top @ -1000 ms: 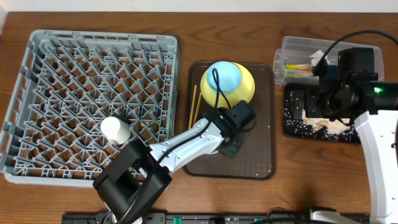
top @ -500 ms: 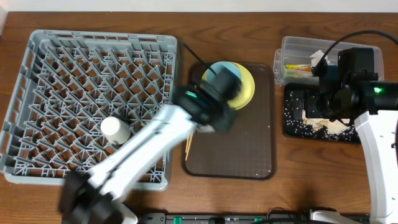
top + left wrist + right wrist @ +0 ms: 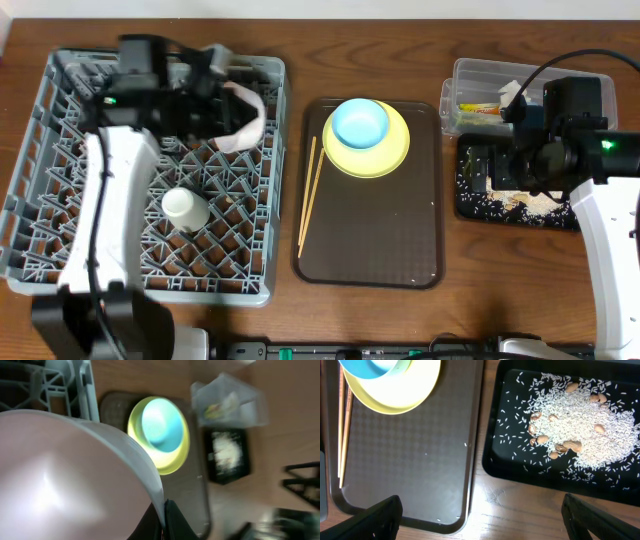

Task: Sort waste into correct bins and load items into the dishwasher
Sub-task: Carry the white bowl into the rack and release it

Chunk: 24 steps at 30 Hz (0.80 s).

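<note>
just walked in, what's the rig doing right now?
The left gripper pinches the white bowl by its rim, over the far right part of the grey dish rack. The small cup sits in the rack. The blue bowl sits on the yellow plate on the brown tray, chopsticks beside them. The right gripper hangs open by the black tray of rice.

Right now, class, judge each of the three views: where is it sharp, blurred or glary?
Overhead: sharp, except the white bowl, slightly smeared over the dish rack. Left wrist: bowl looms close, soft, with a pale sheen; yellow plate and beyond blurred. Right wrist: crisp, rice grains distinct on the black tray.
</note>
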Tool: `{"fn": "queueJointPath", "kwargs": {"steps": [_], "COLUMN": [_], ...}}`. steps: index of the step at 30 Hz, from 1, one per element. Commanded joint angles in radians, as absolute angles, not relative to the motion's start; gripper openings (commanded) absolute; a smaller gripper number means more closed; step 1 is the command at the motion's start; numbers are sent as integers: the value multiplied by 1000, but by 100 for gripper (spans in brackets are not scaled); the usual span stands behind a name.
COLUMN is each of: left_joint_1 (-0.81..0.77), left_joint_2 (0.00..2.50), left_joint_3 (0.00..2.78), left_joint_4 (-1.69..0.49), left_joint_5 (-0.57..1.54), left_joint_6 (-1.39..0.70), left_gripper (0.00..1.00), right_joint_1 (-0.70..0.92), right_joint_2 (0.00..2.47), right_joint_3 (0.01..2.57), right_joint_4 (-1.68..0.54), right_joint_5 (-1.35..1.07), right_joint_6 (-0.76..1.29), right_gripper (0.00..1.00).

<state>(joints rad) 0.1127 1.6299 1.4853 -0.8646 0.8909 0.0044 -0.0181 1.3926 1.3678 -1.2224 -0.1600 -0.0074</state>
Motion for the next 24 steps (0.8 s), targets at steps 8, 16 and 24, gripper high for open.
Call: {"fn": "queueJointPath", "kwargs": {"steps": [8, 16, 24], "left_joint_1": [262, 301, 360], "left_joint_2": [1859, 1982, 2018], "left_joint_3": [1485, 1485, 1483], "left_joint_4": [-774, -757, -759], "left_joint_5": [1483, 1488, 1372], "left_joint_6": [47, 45, 44], "left_gripper": [6, 6, 6], "right_joint_1": [-21, -21, -21], "right_joint_2": [1394, 1394, 1394], "right_joint_3": [1377, 1377, 1377], "right_joint_4": [-1224, -1227, -1231], "right_joint_5": [-157, -157, -157], "right_joint_6": [6, 6, 2], "right_gripper": [99, 99, 99]}}
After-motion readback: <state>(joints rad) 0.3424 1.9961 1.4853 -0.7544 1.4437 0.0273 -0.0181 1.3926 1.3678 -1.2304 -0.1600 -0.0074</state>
